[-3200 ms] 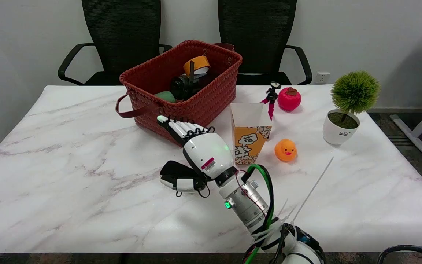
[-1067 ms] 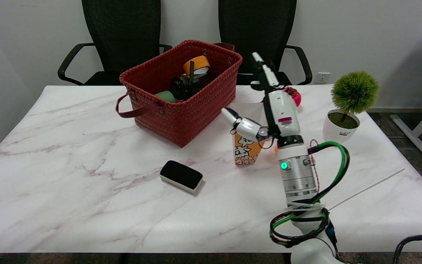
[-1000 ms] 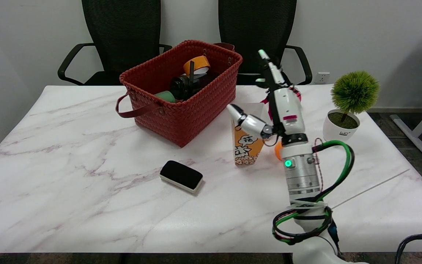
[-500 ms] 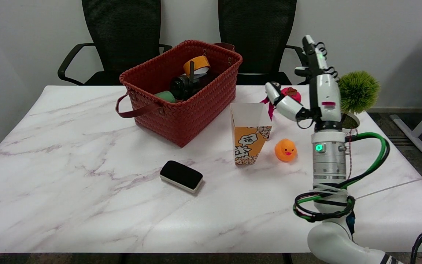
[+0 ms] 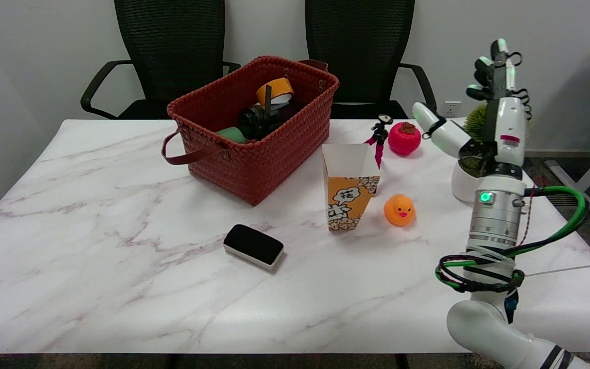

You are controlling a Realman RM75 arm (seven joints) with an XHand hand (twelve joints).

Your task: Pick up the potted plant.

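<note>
The potted plant [image 5: 463,180], a round green bush in a white pot, stands at the table's far right, mostly hidden behind my right hand. Only the pot's left side and a bit of foliage show. My right hand [image 5: 489,125] is raised upright in front of the plant, fingers stretched up and apart, the thumb [image 5: 438,130] sticking out to the left. It holds nothing. Whether the hand touches the plant I cannot tell.
A red woven basket [image 5: 254,148] holding tape and dark items sits at the back centre. A popcorn box [image 5: 349,187], an orange rubber duck [image 5: 399,210], a red fruit toy [image 5: 404,138], a small tripod [image 5: 378,137] and a black eraser [image 5: 253,246] lie about.
My right hand has left the black eraser on the table, risen, and swung right across the popcorn box and duck until it stands in front of the potted plant.
</note>
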